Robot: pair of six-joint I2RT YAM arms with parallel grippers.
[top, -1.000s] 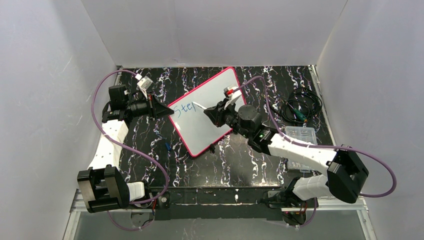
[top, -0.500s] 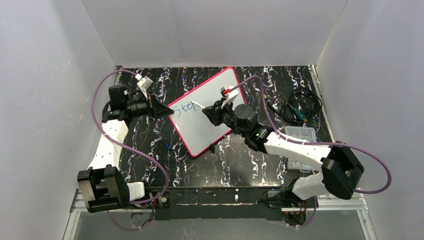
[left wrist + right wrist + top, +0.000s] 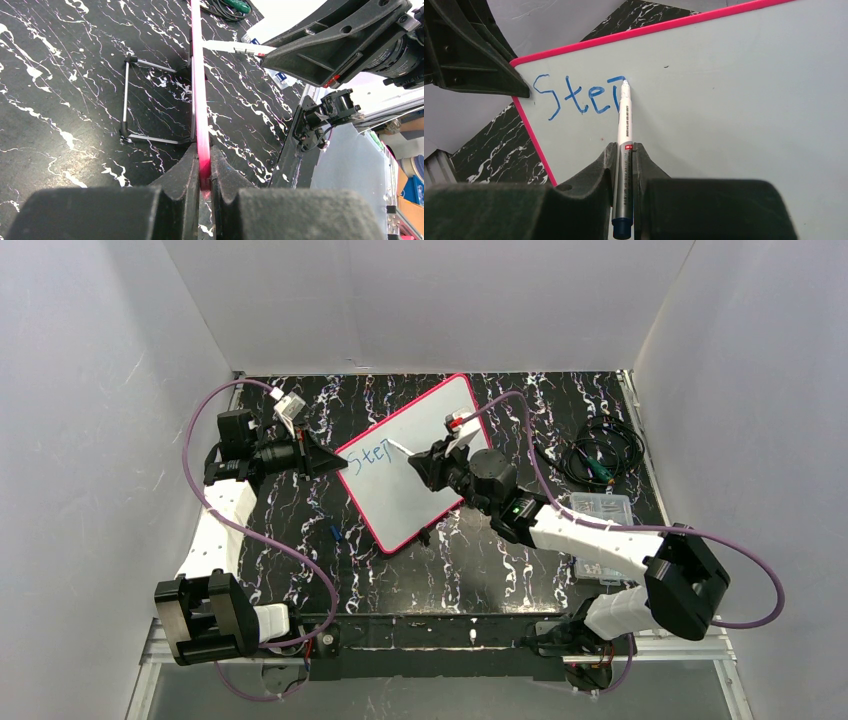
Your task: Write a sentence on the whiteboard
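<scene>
The whiteboard [image 3: 420, 455] with a pink-red frame stands tilted on a wire stand, mid table. My left gripper [image 3: 335, 464] is shut on its left edge; in the left wrist view the pink edge [image 3: 199, 90] runs up from between my fingers [image 3: 187, 167]. My right gripper [image 3: 425, 468] is shut on a white marker pen [image 3: 625, 125] with a blue end. Its tip touches the board at the top of the letter "p". The sentence [image 3: 580, 95] reads "Step" in blue, the last letter unfinished. It also shows in the top view [image 3: 370, 453].
A coil of black cable [image 3: 600, 455] lies at the right back. A clear plastic box [image 3: 603, 510] sits under my right arm. A small blue cap [image 3: 336, 534] lies on the black marbled table left of the board. The wire stand [image 3: 150, 100] props the board.
My right gripper moved the marker tip up and slightly right on the board, adding the top stroke of the "p". My left gripper kept still on the board's edge.
</scene>
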